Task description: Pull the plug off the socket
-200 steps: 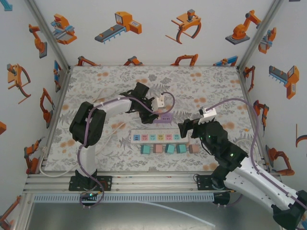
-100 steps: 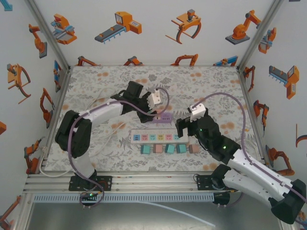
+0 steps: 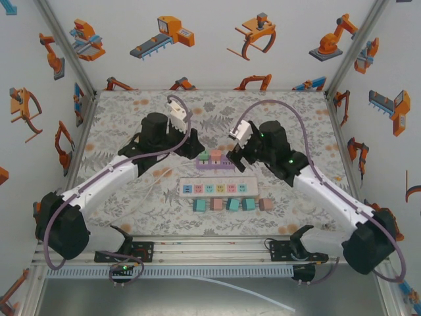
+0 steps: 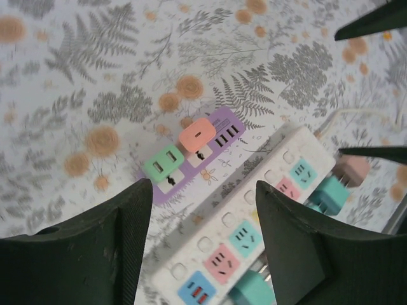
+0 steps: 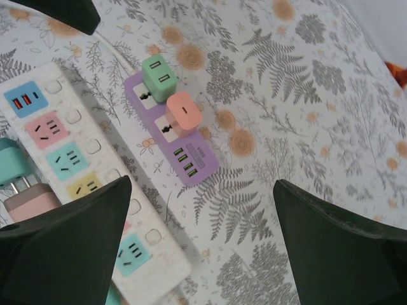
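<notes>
Both arms stretch far over the table. The left gripper (image 3: 190, 144) and the right gripper (image 3: 235, 158) hang beside the purple socket (image 3: 222, 166), fingers spread and empty.

2 power strips (image 3: 217, 189), 2 plugged-in plugs (image 3: 204, 157), 5 loose plugs (image 3: 233, 205)

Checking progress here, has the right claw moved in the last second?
Yes. The right claw moved back and left, from the right end of the white power strip to beside the purple socket strip.
</notes>
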Tool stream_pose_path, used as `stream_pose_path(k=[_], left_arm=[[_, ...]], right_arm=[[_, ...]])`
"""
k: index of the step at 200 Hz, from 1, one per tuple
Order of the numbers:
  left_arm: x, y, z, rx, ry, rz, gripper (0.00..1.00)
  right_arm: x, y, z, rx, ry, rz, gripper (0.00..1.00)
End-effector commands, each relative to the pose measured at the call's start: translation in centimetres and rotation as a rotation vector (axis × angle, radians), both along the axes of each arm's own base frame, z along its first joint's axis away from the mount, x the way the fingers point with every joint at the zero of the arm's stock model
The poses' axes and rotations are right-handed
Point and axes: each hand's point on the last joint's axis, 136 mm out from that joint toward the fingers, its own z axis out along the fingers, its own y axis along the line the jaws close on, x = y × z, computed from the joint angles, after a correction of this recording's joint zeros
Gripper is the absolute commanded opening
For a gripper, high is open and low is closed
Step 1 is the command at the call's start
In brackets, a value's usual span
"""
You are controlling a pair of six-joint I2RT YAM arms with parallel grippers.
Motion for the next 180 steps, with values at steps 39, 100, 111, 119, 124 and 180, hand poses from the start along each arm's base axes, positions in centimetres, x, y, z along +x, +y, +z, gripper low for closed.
stream_pose_path(k=[39,100,111,119,124,180], left_arm=[[1.9,4.2,-6.0,-0.124,0.362,0.346,0.62],[3.5,5.2,-12.5,0.014,0.472,0.419,0.56],[3.7,5.5,-13.2,0.040,0.474,0.425,0.55],[3.8,5.5,-13.6,0.050,0.474,0.427,0.55],[3.8,5.4,-13.9,0.056,0.476,0.422,0.54],[4.8,4.6,-15.9,0.091,0.508,0.399,0.52]], right_arm=[[0.4,4.0,-2.8,-0.140,0.000,0.357,0.76],[2.4,5.7,-7.9,-0.259,0.011,0.489,0.71],[2.9,5.8,-8.7,-0.278,0.015,0.498,0.70],[3.1,5.9,-9.3,-0.292,0.020,0.507,0.68],[3.3,6.0,-9.6,-0.299,0.023,0.509,0.67],[4.5,7.2,-12.1,-0.314,0.102,0.544,0.53]])
